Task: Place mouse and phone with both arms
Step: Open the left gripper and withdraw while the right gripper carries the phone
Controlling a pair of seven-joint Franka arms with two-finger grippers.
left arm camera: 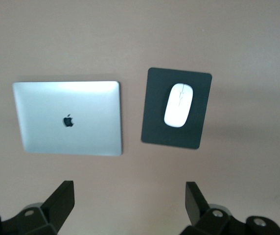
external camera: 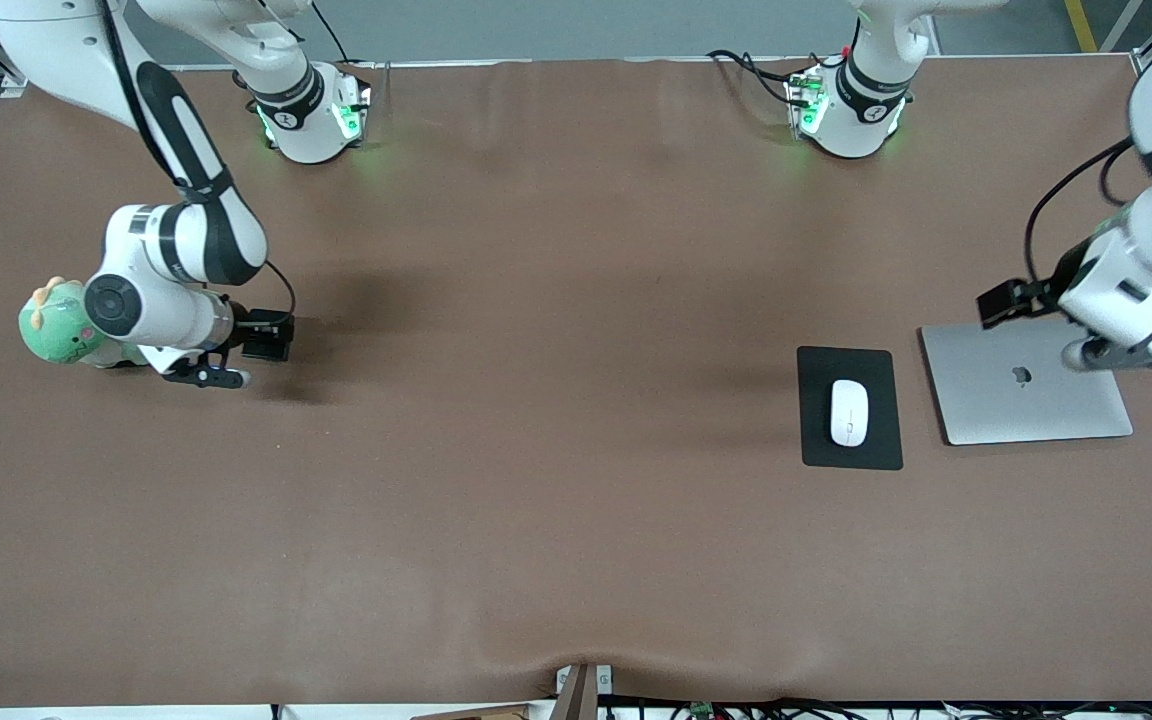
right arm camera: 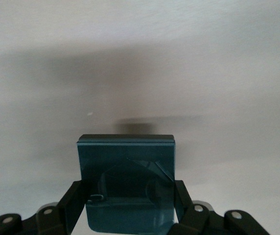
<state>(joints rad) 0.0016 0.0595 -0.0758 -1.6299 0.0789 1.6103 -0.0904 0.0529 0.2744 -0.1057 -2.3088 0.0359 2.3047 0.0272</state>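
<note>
The white mouse (external camera: 849, 412) lies on a flat black mat (external camera: 821, 452) toward the left arm's end of the table; both also show in the left wrist view, the mouse (left arm camera: 178, 105) on the mat (left arm camera: 153, 122). My left gripper (external camera: 1141, 350) hangs open and empty over the silver laptop (external camera: 1026, 405), its fingers (left arm camera: 61, 198) wide apart in its wrist view. My right gripper (external camera: 206, 377) is low over the table at the right arm's end, shut on the glossy dark teal phone (right arm camera: 125, 181). The phone is hidden under the wrist in the front view.
A closed silver laptop (left arm camera: 69, 117) lies beside the mat, toward the left arm's end. A green plush toy (external camera: 56, 322) sits right beside the right wrist at the table's end. Bare brown table (external camera: 536, 400) spreads between the two arms.
</note>
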